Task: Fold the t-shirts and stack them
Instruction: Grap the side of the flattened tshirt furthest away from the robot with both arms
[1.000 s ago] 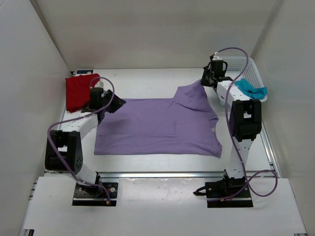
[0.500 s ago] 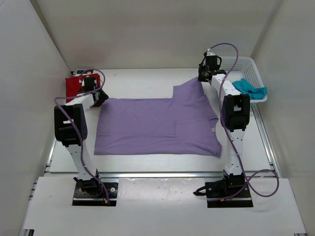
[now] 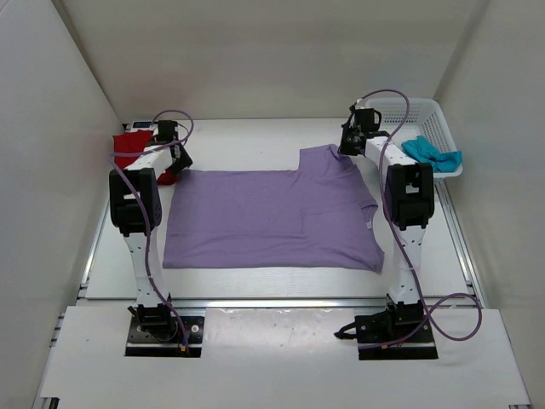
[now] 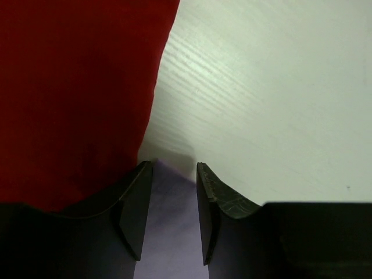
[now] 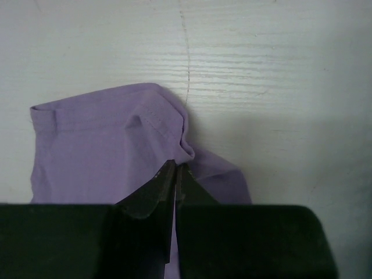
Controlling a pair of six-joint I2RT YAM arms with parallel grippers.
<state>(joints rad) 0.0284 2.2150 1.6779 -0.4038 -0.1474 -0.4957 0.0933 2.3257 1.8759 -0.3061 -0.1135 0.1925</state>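
Since the lavender t-shirt [image 3: 272, 217] looked limp, the right gripper [image 5: 175, 170] pinched its far-right corner while the left gripper [image 4: 174, 170] stood spread over the far-left.

Obs: left arm [image 3: 136, 247], right arm [image 3: 407, 256] – white links, black joint housings; purple cable [image 3: 388, 91] looped along each; black base plates [image 3: 140, 341]; left gripper [image 4: 174, 174] fingers matte black, straight and tapered

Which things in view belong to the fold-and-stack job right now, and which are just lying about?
Belong to the job:
- lavender t-shirt, spread flat, its far sleeve pinched by the right gripper
- dark red t-shirt, far left
- teal t-shirt, far right

Just lying about:
- white mesh basket, holding the teal t-shirt
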